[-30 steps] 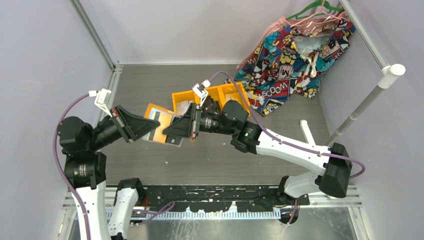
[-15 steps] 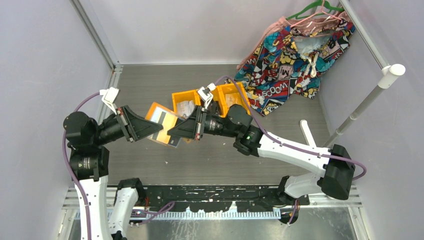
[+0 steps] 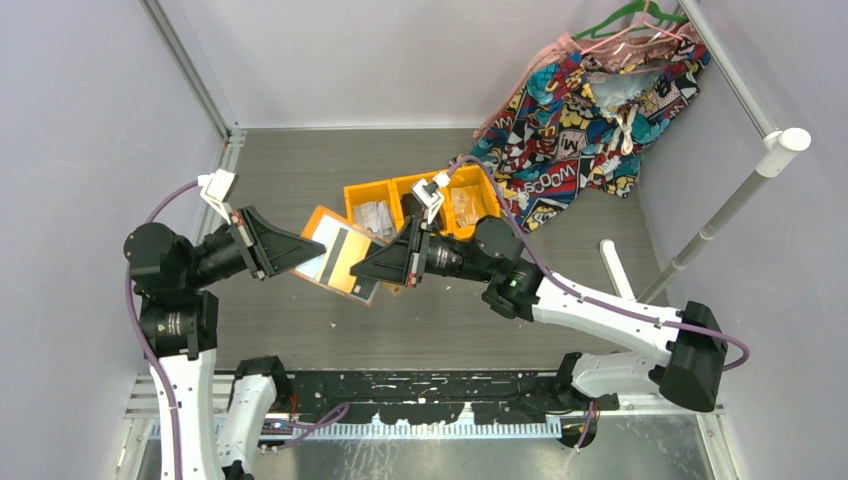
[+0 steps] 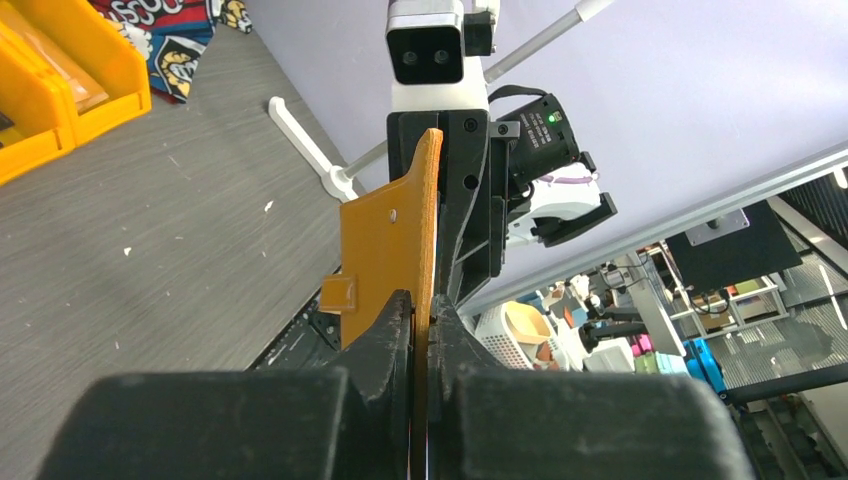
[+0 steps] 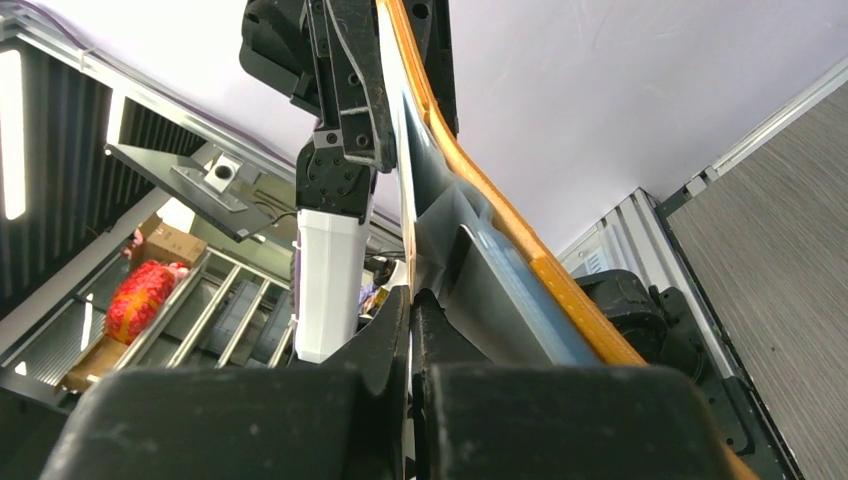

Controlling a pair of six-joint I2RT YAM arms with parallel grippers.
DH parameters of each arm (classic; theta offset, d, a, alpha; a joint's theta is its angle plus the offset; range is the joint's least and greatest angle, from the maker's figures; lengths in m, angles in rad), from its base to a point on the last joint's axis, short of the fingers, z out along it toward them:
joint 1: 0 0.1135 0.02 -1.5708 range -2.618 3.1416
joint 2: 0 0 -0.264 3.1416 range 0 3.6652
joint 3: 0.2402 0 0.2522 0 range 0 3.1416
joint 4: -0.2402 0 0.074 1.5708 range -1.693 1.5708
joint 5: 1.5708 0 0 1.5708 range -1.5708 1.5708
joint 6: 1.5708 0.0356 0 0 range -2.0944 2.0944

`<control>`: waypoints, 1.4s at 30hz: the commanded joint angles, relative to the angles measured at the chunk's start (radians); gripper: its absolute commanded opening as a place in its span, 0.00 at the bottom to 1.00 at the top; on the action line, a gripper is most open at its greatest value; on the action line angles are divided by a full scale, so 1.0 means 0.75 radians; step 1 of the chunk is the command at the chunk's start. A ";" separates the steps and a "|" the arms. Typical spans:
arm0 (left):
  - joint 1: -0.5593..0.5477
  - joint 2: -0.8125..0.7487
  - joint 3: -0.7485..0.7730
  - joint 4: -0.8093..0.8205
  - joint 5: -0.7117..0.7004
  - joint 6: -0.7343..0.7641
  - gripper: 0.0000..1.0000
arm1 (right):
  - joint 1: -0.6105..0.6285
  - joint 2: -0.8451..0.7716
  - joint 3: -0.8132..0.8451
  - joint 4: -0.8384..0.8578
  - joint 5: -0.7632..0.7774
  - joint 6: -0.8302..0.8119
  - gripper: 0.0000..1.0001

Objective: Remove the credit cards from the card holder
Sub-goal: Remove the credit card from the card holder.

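The orange card holder (image 3: 321, 218) hangs in the air over the table, between my two arms. My left gripper (image 3: 316, 248) is shut on its left edge, and in the left wrist view the jaws (image 4: 422, 300) pinch the orange cover (image 4: 388, 235) edge-on. A pale credit card (image 3: 332, 252) with a dark stripe shows on the open side. My right gripper (image 3: 357, 274) meets the holder from the right. Its jaws (image 5: 412, 292) are shut on a thin pale card edge (image 5: 403, 205), beside the pale blue pocket and the orange cover (image 5: 505, 228).
Orange bin trays (image 3: 462, 192) holding papers and a black object stand just behind the right wrist. A colourful garment (image 3: 585, 100) on hangers lies at the back right. A white pole (image 3: 720, 215) leans on the right, with a white bar (image 3: 615, 265) at its foot.
The holder and the right gripper have shifted right, and the right arm has drawn back. The left arm turned slightly. The holder now shows more of the striped card.
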 commanded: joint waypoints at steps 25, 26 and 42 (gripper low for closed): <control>0.003 -0.019 0.016 -0.031 -0.010 0.056 0.46 | 0.002 0.110 0.076 0.339 -0.020 0.148 0.12; 0.003 -0.021 0.015 -0.026 -0.010 0.056 0.43 | 0.003 0.114 0.082 0.337 -0.027 0.148 0.12; 0.003 0.035 0.222 -0.350 -0.257 0.427 0.00 | -0.038 -0.091 -0.062 0.128 -0.037 0.029 0.05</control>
